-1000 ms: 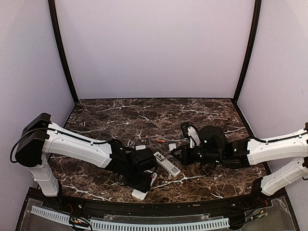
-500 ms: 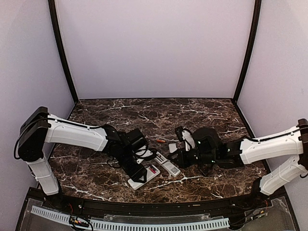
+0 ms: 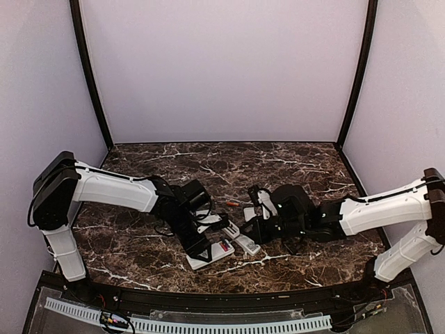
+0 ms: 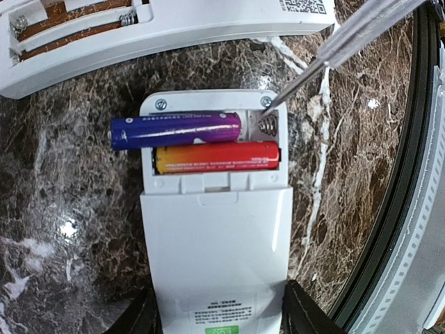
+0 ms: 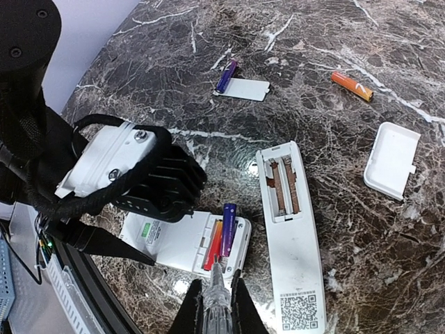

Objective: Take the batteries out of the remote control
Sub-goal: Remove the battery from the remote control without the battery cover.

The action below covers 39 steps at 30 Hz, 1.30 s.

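Top view: both arms meet at lower centre of the table (image 3: 292, 167). Left gripper (image 3: 203, 252) is clamped on the remote (image 3: 212, 252). Right gripper (image 3: 252, 226) sits just right of it, closed round a thin tool whose tip is too small to see here. Empty remote (image 3: 243, 240) lies between the two grippers. Risk: it's crowded, so a sideways sweep by the right arm knocks the empty remote or the left gripper. Front edge is near; open room is toward the top of the frame

Left wrist view: fingers (image 4: 139, 321) pinch the remote's lower body from both sides. The bay is open mid-frame. Purple battery (image 4: 177, 130) is shifted left, left end overhanging the bay wall, right end off the spring (image 4: 268, 125). Red battery (image 4: 217, 157) sits seated below it. Tool (image 4: 334, 49) enters from upper right, tip at the spring corner. Risks: the tip skids and flicks the purple one out, or hard prying twists the remote in the grip. Table rim (image 4: 417, 174) runs down the right side, close

Right wrist view: jaws at bottom centre are tight on the tool, tip at the bay end. Left gripper bulks just left, so little room that way. Loose purple battery (image 5: 226, 75) and loose orange battery (image 5: 351, 85) lie up-frame beside two cover plates (image 5: 391, 158), with bare marble around them
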Each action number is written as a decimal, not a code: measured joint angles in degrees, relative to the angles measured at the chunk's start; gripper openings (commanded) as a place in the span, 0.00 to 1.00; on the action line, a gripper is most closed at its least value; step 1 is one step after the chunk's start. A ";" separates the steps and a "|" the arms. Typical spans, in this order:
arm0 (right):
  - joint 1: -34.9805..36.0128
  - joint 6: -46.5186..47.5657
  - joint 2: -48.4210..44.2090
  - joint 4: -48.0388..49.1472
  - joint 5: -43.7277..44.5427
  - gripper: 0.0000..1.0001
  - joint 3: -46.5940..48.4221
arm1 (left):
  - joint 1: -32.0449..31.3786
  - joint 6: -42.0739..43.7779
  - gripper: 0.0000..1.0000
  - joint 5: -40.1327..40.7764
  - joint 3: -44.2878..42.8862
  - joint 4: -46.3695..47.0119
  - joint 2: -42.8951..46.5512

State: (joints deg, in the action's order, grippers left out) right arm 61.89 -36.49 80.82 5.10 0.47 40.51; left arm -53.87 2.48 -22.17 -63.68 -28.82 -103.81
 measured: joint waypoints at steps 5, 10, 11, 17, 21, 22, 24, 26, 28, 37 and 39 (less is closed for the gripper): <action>0.00 0.02 2.67 -0.55 0.00 0.00 1.77 | 0.02 0.57 0.33 -0.50 -0.04 0.04 -0.11; 0.00 0.04 3.96 -1.38 -0.02 0.00 2.21 | 0.02 0.96 0.32 -0.76 -0.04 0.07 -0.17; 0.00 0.04 3.96 -1.62 -0.02 0.00 2.34 | 0.02 0.96 0.32 -0.81 -0.04 0.07 -0.17; 0.33 -0.02 3.17 -2.95 -0.02 0.00 2.45 | 0.02 0.98 0.31 -0.85 -0.13 0.04 -0.26; 0.59 -0.11 1.64 -4.20 -0.04 0.00 2.45 | 0.02 0.98 0.31 -0.87 -0.15 0.04 -0.28; 0.70 -0.22 1.42 -4.39 -0.04 0.00 2.45 | 0.02 0.98 0.31 -0.87 -0.15 0.04 -0.28; 1.01 -0.33 1.22 -5.07 -0.04 0.00 2.45 | 0.02 0.98 0.31 -0.87 -0.15 0.04 -0.28; 1.18 -0.50 1.31 -5.62 -0.04 0.00 2.45 | 0.02 0.98 0.31 -0.87 -0.15 0.04 -0.28; 1.22 -0.55 1.70 -5.57 -0.04 0.00 2.45 | 0.02 1.01 0.30 -0.87 -0.15 0.02 -0.28; 1.44 0.33 5.09 -4.59 0.90 0.00 3.72 | 0.13 1.40 0.29 -0.42 -0.37 -0.17 -0.44; 1.44 0.70 5.84 -4.15 1.18 0.00 4.17 | 0.31 1.40 0.29 0.04 -0.42 -0.44 -0.44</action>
State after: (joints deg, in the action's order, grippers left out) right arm 63.33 -35.79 86.65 0.95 1.65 44.69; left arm -53.56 3.88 -22.13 -64.10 -29.26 -104.25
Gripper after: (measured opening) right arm 0.093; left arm 0.545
